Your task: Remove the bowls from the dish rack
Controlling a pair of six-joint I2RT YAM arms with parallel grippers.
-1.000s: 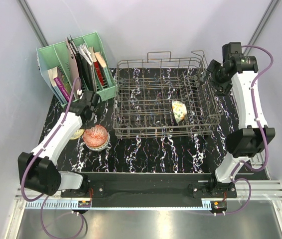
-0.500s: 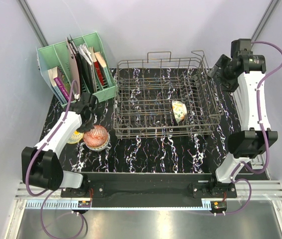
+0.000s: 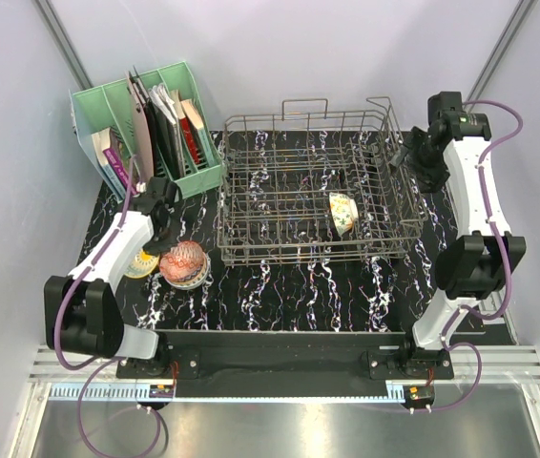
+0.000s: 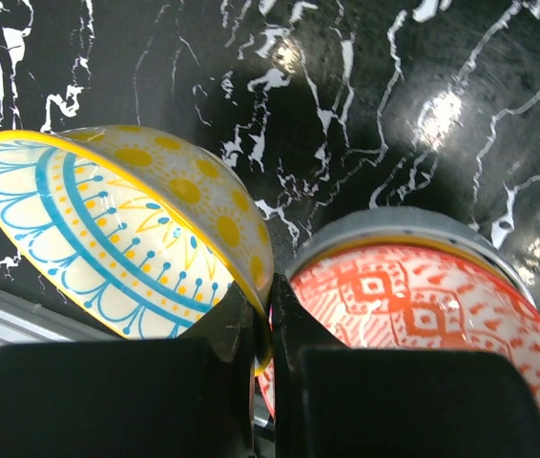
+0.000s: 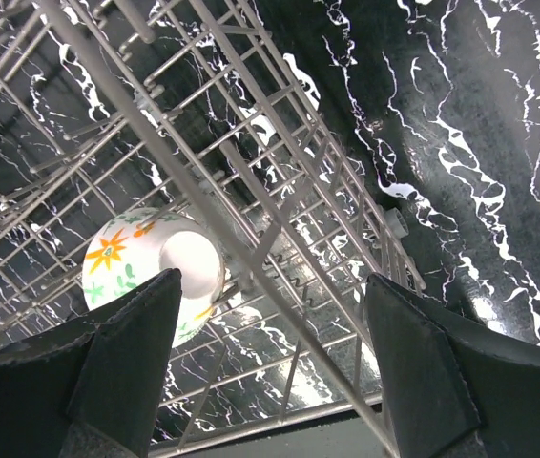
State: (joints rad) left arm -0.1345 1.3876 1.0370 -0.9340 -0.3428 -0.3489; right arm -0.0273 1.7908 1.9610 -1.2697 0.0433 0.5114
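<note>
My left gripper [image 3: 158, 240] is shut on the rim of the tan-yellow bowl [image 3: 139, 264], which is tilted low over the table left of the red-pink patterned bowl [image 3: 184, 262]. In the left wrist view the fingers [image 4: 237, 329] pinch the yellow bowl's [image 4: 127, 219] rim, and the red-pink bowl [image 4: 423, 315] sits upright in a grey-rimmed bowl beside it. The grey wire dish rack [image 3: 251, 196] holds one floral cream bowl [image 3: 343, 212] on its side at the right. My right gripper [image 3: 411, 157] is open and empty above the rack's right end; the floral bowl [image 5: 136, 258] shows below through the wires [image 5: 251, 181].
A green file holder [image 3: 117, 105] with books stands at the back left, close behind my left arm. The black marbled table [image 3: 299, 286] stretches in front of the rack. The rack's handle loops [image 3: 303, 103] rise at its back and right end.
My left gripper has moved a little left and down with the yellow bowl beside the red-pink bowl. My right arm swung back, then returned over the rack's right end.
</note>
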